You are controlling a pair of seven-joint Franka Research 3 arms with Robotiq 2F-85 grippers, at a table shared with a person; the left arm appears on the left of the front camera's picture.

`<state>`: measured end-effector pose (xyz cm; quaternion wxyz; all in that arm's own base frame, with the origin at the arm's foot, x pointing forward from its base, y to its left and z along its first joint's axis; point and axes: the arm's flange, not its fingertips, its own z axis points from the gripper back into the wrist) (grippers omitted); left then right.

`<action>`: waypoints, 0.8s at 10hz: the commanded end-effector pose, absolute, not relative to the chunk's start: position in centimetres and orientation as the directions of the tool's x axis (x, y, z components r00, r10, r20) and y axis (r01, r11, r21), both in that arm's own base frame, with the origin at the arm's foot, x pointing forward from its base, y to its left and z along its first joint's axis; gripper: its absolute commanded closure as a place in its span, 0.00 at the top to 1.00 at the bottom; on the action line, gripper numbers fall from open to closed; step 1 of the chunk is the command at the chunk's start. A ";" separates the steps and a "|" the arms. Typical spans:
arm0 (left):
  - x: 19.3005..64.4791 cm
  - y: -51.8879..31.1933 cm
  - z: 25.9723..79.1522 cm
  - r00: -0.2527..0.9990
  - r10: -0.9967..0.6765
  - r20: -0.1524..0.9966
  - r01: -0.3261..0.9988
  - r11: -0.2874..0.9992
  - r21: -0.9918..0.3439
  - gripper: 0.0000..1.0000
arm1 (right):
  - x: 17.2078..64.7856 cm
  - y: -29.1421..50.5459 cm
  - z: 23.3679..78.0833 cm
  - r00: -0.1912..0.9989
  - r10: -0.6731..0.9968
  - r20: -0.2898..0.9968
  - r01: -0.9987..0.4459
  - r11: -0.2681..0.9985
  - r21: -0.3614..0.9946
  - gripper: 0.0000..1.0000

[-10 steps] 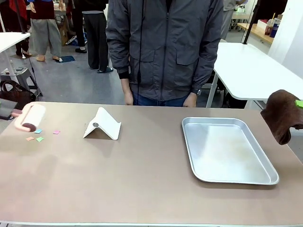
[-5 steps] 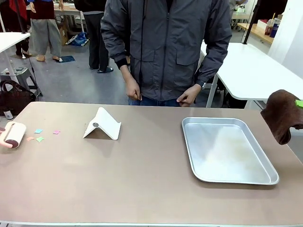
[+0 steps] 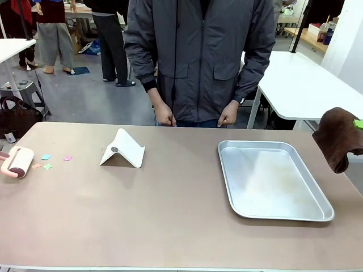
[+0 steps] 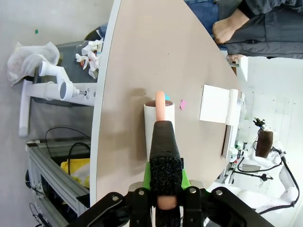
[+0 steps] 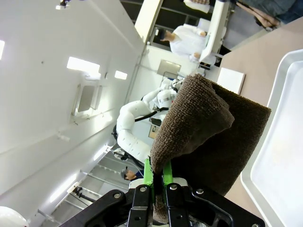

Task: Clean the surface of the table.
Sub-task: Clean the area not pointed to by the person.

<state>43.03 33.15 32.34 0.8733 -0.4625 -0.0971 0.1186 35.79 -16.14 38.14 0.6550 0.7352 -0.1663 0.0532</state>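
Observation:
The table [image 3: 170, 215] has a tan top with a few small coloured paper scraps [image 3: 46, 166] near its left edge. A lint roller [image 3: 18, 161] with a pink handle lies on the top just left of the scraps. In the left wrist view my left gripper [image 4: 163, 126] is shut on the roller's handle [image 4: 160, 100], with the roller [image 4: 150, 124] pressed on the table and scraps [image 4: 182, 104] just beyond it. My right gripper [image 5: 157, 176] is shut on a brown cloth [image 5: 208, 127]. The cloth [image 3: 337, 136] hangs above the table's right edge.
A white folded stand [image 3: 122, 149] sits left of centre. A silver metal tray [image 3: 272, 178] lies at the right. A person in a grey jacket [image 3: 198, 56] stands at the far side, both hands held apart at the waist. White tables stand behind.
The lint roller has moved left and toward the robot's side, to just left of the scraps. The person's hands stayed apart. The cloth has stayed put.

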 end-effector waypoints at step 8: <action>41.9 26.2 31.7 0.986 0.127 0.109 0.003 0.638 -0.770 0.22 | 35.6 -16.1 38.7 0.935 -0.178 0.308 -0.328 -0.097 0.940 0.09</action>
